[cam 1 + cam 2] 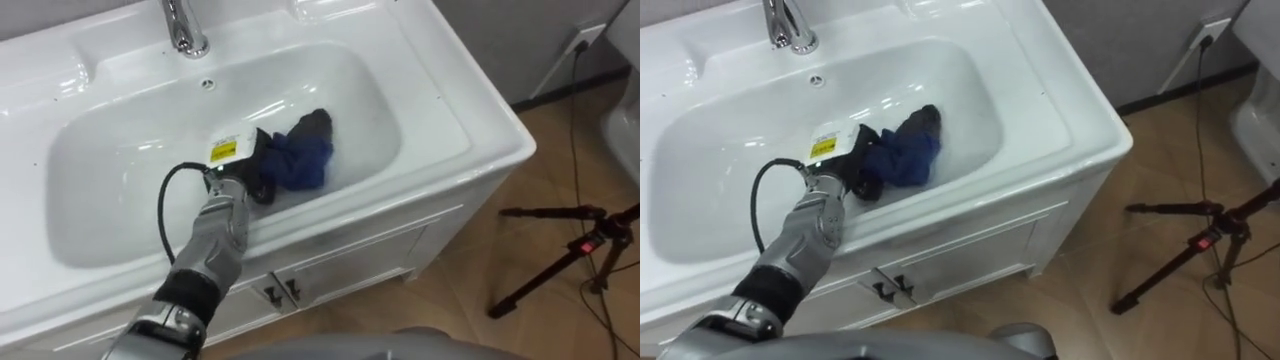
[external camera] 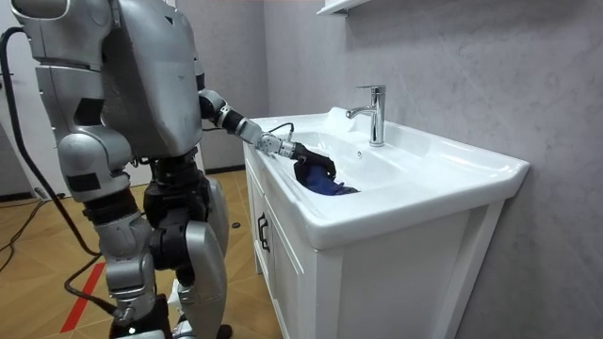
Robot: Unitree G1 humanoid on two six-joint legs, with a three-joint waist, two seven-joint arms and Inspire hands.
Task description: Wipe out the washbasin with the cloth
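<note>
Entry: blue cloth (image 1: pixel 303 160), found bunched in the basin (image 1: pixel 100 190) right of centre, with the faucet (image 1: pixel 183 28) at 12 o'clock. It was met from 9 o'clock by the left hand (image 1: pixel 245 172), judged to be placed there to drag it across the porcelain. The fingers were buried in the folds, so whether it was gripped or pressed could not be told.

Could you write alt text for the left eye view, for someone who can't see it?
Seen from above, the robot's left hand rests on a blue cloth at the bottom of a white basin. A chrome tap stands behind; a tripod stands on the wooden floor at right.
</note>
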